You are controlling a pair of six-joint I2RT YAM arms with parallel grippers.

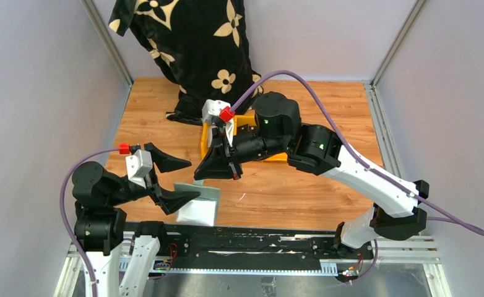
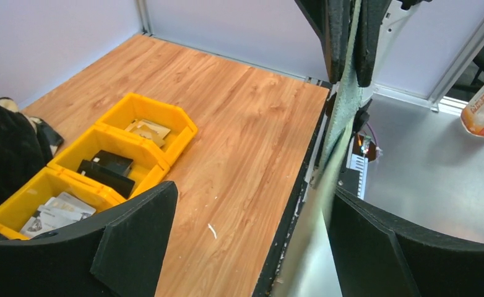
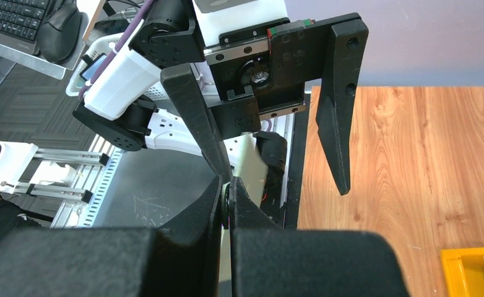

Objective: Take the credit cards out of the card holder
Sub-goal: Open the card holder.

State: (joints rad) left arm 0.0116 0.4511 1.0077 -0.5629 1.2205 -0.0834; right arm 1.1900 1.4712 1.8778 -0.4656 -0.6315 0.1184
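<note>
Right gripper (image 1: 202,174): jaws pressed together on the upper edge of the card holder (image 1: 201,203). The right wrist view confirms a thin edge pinched between the two fingers.

Card holder: sage green, opened out flat. It hangs at the near edge of the counter (image 1: 289,192), its lower part close to the black rail.

Left gripper (image 1: 194,179): jaws spread wide, one finger on each side of the holder. In the left wrist view the holder is edge-on and lies close against one finger (image 2: 400,247); contact cannot be confirmed.

Yellow bins (image 2: 117,143): three in a row on the far part of the counter. One holds a tan card (image 2: 146,130), the middle one black cards (image 2: 106,168).

A black flowered blanket (image 1: 196,49) stands at the back
</note>
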